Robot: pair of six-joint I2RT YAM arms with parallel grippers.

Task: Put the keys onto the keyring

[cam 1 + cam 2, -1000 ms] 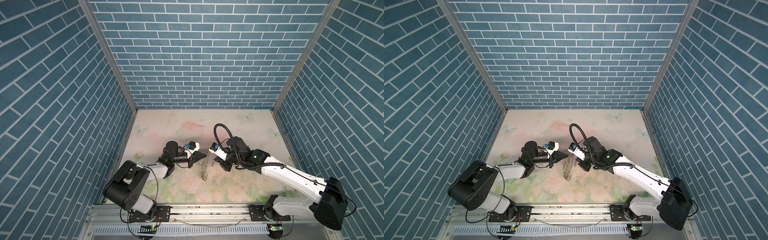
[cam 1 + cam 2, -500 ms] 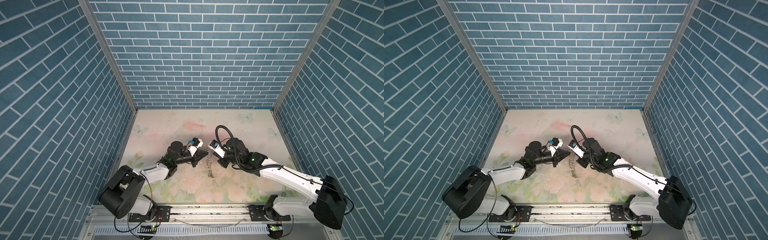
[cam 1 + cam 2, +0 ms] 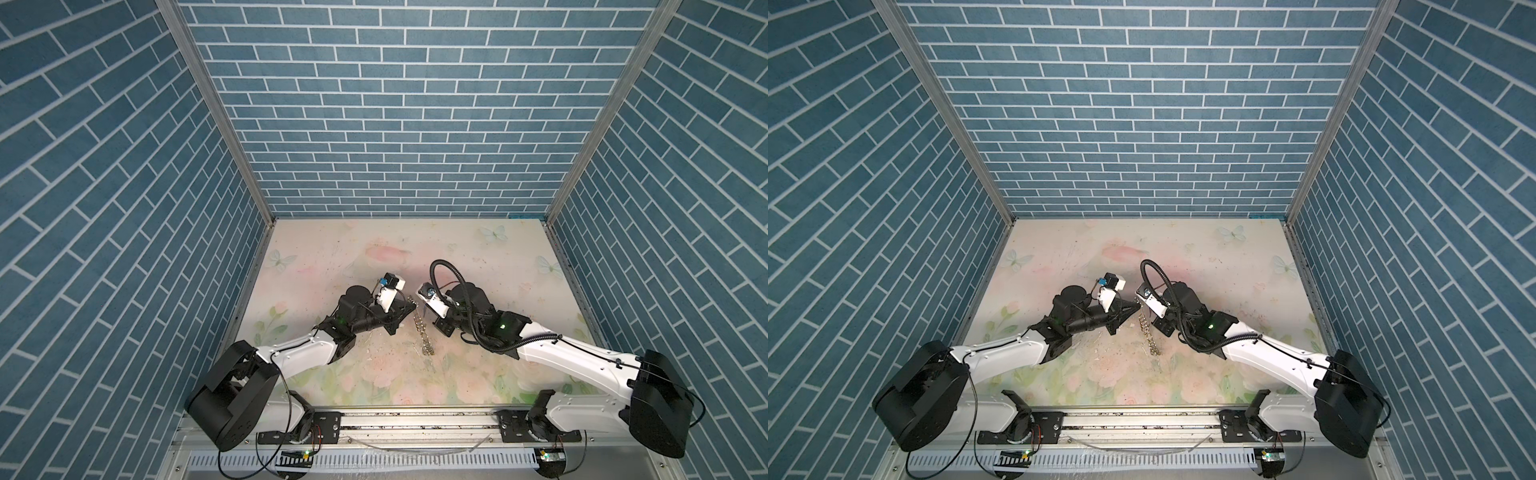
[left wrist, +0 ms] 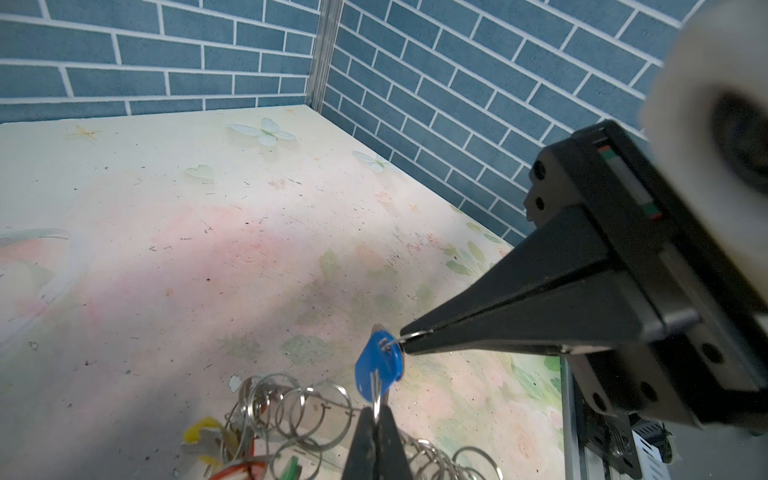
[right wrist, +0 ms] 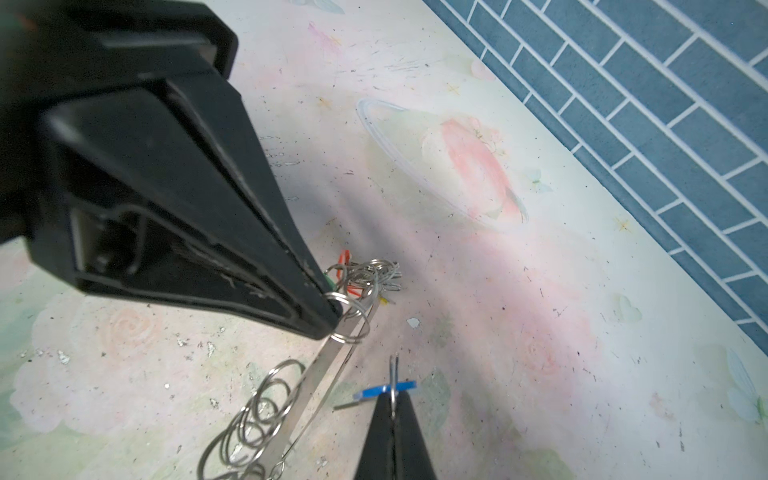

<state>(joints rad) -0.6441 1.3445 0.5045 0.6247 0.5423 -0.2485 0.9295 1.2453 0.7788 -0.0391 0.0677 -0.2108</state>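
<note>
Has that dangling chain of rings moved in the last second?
Yes. The keyring has shifted rightward, away from the metal strip at left, in both top views.

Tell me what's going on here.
The left gripper is shut on a split ring of the keyring, whose other rings hang below it. The right gripper pinches the small ring of a blue-tagged key close beside it. In the right wrist view the two look apart, so the key isn't on yet.

A flowered tabletop (image 3: 374,249) spreads under the fingers (image 4: 519,307), a small white fleck (image 5: 413,322) lying near them; blue brick walls (image 3: 395,124) surround.
</note>
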